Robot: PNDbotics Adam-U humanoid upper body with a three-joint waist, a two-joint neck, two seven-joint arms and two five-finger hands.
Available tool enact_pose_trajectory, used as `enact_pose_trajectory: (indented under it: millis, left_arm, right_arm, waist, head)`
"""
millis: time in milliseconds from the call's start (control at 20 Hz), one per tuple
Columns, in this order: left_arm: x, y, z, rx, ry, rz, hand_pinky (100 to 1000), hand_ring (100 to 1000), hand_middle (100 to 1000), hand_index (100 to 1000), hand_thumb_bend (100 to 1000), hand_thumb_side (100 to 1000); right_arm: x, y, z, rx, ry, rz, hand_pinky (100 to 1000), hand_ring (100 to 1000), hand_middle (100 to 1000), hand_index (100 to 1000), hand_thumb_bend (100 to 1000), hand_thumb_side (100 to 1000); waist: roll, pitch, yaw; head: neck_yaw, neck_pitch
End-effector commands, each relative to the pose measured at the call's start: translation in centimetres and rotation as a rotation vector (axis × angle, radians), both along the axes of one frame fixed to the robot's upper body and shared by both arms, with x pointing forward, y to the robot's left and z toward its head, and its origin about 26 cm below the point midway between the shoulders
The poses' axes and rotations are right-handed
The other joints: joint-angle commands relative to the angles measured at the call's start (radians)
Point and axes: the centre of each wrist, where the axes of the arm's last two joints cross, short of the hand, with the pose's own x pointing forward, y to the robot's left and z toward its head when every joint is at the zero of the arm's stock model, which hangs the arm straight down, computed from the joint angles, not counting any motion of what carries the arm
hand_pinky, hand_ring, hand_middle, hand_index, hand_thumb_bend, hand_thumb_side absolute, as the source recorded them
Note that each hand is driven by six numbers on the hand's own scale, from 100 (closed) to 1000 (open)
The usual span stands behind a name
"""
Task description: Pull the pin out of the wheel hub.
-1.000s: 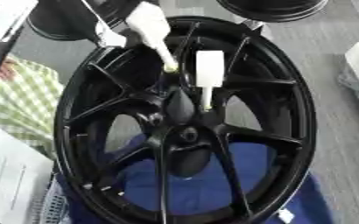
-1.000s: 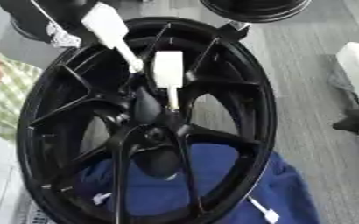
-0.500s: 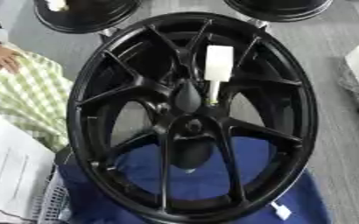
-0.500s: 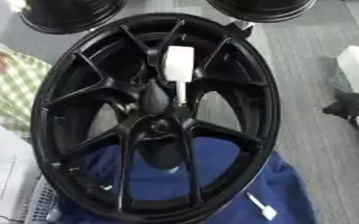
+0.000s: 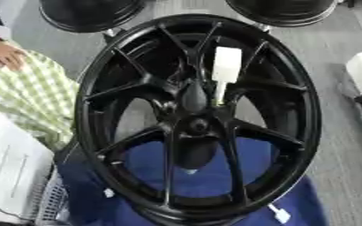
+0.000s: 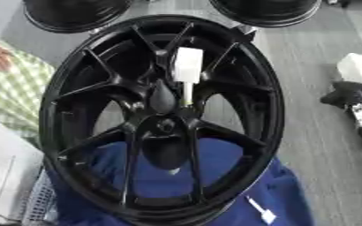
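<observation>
A large black spoked wheel (image 5: 107, 145) lies flat on a blue cloth (image 5: 207, 176). Its hub (image 5: 196, 126) is at the middle. The pin (image 5: 226, 65) has a white block-shaped head and a thin pale shaft that runs down into the wheel just right of and above the hub. Nothing touches the pin. A black shape at the right edge (image 6: 348, 96), beside a white box, looks like my right hand; it stays well away from the wheel. My left hand shows in neither view.
Two more black wheels (image 5: 88, 15) (image 5: 284, 11) lie at the far edge. A person's hand (image 5: 4, 54) rests on a green checked cloth (image 5: 29, 97) at the left. White papers (image 5: 10, 172) lie at lower left, a white box (image 6: 360, 68) at right.
A white rod-like thing that pointed at the hub from the upper left one second ago is gone. The camera has shifted. The pin stays in the wheel.
</observation>
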Motion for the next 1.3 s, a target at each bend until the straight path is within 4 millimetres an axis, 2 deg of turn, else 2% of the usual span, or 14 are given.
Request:
enact_pose_trajectory:
  millis: [50,150,250,300,400,500,700,750,800,850,900,950,1150,1300]
  left_arm:
    - [-0.6,1.3,-0.9,-0.011,-0.006,0.088,766,476,409,494,100,196]
    - [-0.3,1.5,-3.5,-0.030,0.034,0.122,779,498,457,566,100,255]
    - [-0.2,1.3,-6.2,-0.052,0.065,0.131,810,566,548,694,173,405]
    - [-0.2,1.2,-7.5,-0.060,0.081,0.127,835,618,625,781,268,559]
    - [-0.5,0.8,-9.8,-0.062,0.111,0.113,858,674,706,851,361,698]
    - [-1.1,0.5,-11.4,-0.052,0.129,0.110,858,674,706,851,361,698]
    - [-3.1,0.8,-13.4,-0.045,0.136,0.122,858,674,706,851,361,698]
    - [-3.5,0.7,-13.9,-0.050,0.135,0.114,846,644,690,830,275,726]
    - [-4.1,0.7,-14.1,-0.059,0.123,0.109,843,636,682,825,268,719]
    - [-4.4,0.6,-13.9,-0.077,0.098,0.104,821,577,613,780,199,667]
    - [-4.7,0.4,-13.5,-0.099,0.072,0.103,821,577,613,780,199,667]
    - [-4.9,0.1,-12.9,-0.127,0.041,0.102,807,530,567,742,156,642]
    - [-5.2,-1.3,-11.3,-0.267,-0.046,0.104,800,498,537,717,131,647]
    - [-5.2,-3.3,-11.2,-0.397,-0.088,0.080,799,495,535,715,129,636]
  right_arm:
    - [-0.1,-0.1,1.1,-0.010,-0.032,0.000,838,694,602,755,100,641]
    - [0.0,-0.1,1.2,-0.009,-0.037,0.004,838,694,602,755,100,640]
    - [0.1,0.0,1.2,-0.007,-0.041,0.010,838,694,602,755,100,639]
    - [0.1,0.0,1.3,-0.006,-0.042,0.013,838,694,602,755,100,640]
    - [0.2,0.0,1.3,-0.005,-0.044,0.017,838,694,603,755,100,640]
    - [0.3,0.0,1.3,-0.004,-0.044,0.020,838,694,603,755,100,640]
    - [0.4,0.1,1.3,-0.006,-0.040,0.033,838,694,603,755,100,640]
    - [0.5,0.1,1.4,-0.007,-0.042,0.039,838,694,603,755,100,641]
    - [0.5,0.2,1.4,-0.008,-0.042,0.045,838,694,603,755,100,641]
    - [0.6,0.2,1.5,-0.009,-0.042,0.050,838,694,604,755,100,640]
    - [0.6,0.2,1.5,-0.010,-0.042,0.053,838,694,604,755,100,640]
    - [0.6,0.2,1.5,-0.010,-0.044,0.054,838,694,604,755,100,638]
    - [0.6,0.2,1.6,-0.012,-0.048,0.058,837,694,604,754,100,640]
    - [0.7,0.2,1.6,-0.012,-0.049,0.060,836,694,604,754,100,639]
  waist:
    - [-0.002,-0.017,0.003]
    - [-0.005,-0.016,0.000]
    - [-0.006,-0.016,-0.003]
    - [-0.007,-0.015,-0.005]
    - [-0.008,-0.013,-0.010]
    - [-0.007,-0.012,-0.014]
    - [-0.004,-0.016,-0.028]
    - [-0.004,-0.015,-0.031]
    - [-0.004,-0.014,-0.033]
    - [-0.004,-0.014,-0.035]
    - [-0.005,-0.014,-0.036]
    - [-0.006,-0.014,-0.036]
    - [-0.007,-0.011,-0.035]
    - [-0.008,-0.008,-0.036]
  head:
    - [-0.005,-0.014]
    - [-0.002,-0.019]
    - [0.001,-0.022]
    - [0.003,-0.024]
    - [0.006,-0.028]
    - [0.011,-0.029]
    - [0.023,-0.025]
    - [0.030,-0.022]
    - [0.035,-0.021]
    - [0.039,-0.020]
    - [0.041,-0.019]
    - [0.042,-0.018]
    - [0.046,-0.017]
    - [0.049,-0.016]
